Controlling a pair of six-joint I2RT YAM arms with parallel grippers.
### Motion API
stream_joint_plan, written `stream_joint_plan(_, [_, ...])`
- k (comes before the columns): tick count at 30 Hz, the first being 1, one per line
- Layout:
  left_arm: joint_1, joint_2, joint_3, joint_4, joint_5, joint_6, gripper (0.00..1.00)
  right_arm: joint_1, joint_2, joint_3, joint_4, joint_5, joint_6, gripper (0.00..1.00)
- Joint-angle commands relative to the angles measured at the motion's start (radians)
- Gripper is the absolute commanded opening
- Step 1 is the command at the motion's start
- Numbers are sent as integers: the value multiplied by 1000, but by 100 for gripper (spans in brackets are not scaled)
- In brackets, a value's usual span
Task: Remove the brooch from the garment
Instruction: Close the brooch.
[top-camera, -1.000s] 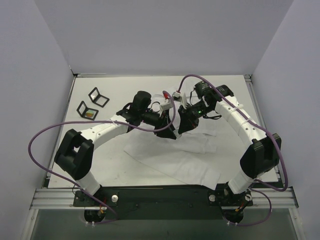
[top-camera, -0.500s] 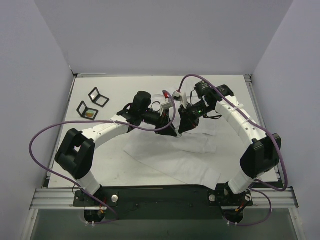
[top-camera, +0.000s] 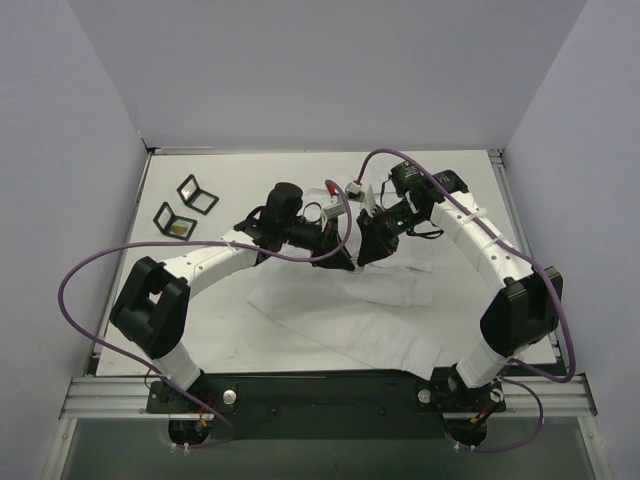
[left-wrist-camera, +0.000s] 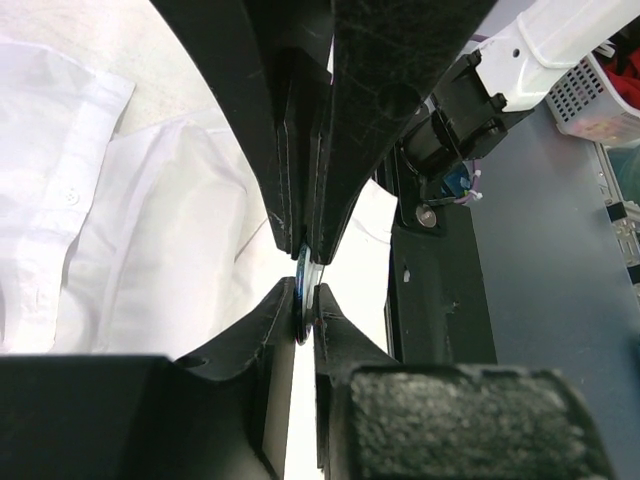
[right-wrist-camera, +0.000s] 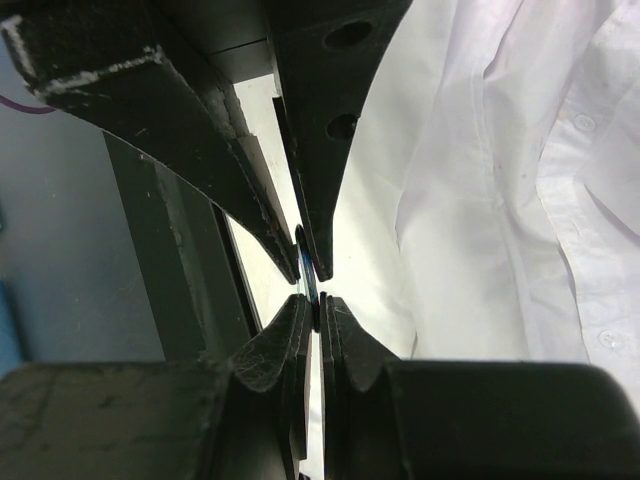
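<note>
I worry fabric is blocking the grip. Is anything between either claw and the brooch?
Nothing visible does. The left claw and the right claw meet tip to tip, both pinching the thin brooch edge-on. The garment lies behind them; whether the brooch is pinned to it cannot be told.

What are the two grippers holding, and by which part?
The left gripper and right gripper both pinch what seems to be the brooch, a thin shiny disc, fingertips on opposite edges.

left claw (left-wrist-camera: 306, 312) narrowed — tighter, pinching brooch (left-wrist-camera: 306, 270)
</note>
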Motion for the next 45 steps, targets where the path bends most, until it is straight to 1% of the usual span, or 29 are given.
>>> stream_joint_plan(1, [-16, -18, 32, -39, -24, 38, 16, -6, -36, -14, 7, 38, -22, 0])
stream_joint_plan(2, [-22, -19, 40, -92, -36, 61, 15, -6, -36, -14, 5, 40, -19, 0])
stream_joint_plan(4, [-30, -19, 49, -120, -67, 84, 13, -6, -36, -14, 8, 41, -19, 0])
stream_joint_plan(9, [-56, -21, 92, -240, -113, 195, 8, -6, -39, -14, 19, 64, -4, 0])
stream_joint_plan(10, [-62, -24, 98, -258, -140, 212, 7, -6, -36, -14, 24, 68, -1, 0])
stream_joint_plan(14, [-93, -42, 107, -317, -196, 281, 7, -6, -36, -13, 28, 78, 10, 0])
stream_joint_plan(19, [-98, -45, 135, -370, -142, 325, 7, -6, -39, -16, 34, 87, 13, 0])
stream_joint_plan(24, [-98, -49, 158, -465, -76, 407, 8, -6, -34, -14, 36, 92, 18, 0])
stream_joint_plan(25, [-99, -50, 162, -497, -76, 435, 8, -6, -34, -14, 38, 92, 19, 0])
stream_joint_plan(26, [-107, -50, 175, -510, -87, 442, 3, -6, -36, -14, 38, 92, 21, 0])
stream_joint_plan(27, [-111, -50, 178, -521, -129, 449, 0, -6, -34, -13, 39, 92, 22, 0])
stream_joint_plan(35, [-122, -59, 181, -513, -170, 448, 0, -6, -34, -11, 42, 100, 28, 0])
stream_joint_plan(37, [-124, -59, 184, -538, -150, 472, 2, -6, -31, -11, 42, 100, 30, 0])
stream_joint_plan(41, [-133, -59, 193, -573, -136, 505, 2, -6, -30, -8, 44, 107, 34, 0])
stream_joint_plan(43, [-133, -59, 196, -584, -111, 514, 14, -6, -30, -9, 45, 107, 34, 0])
stream_joint_plan(45, [-133, -64, 198, -590, -94, 522, 20, -6, -33, -9, 44, 107, 34, 0])
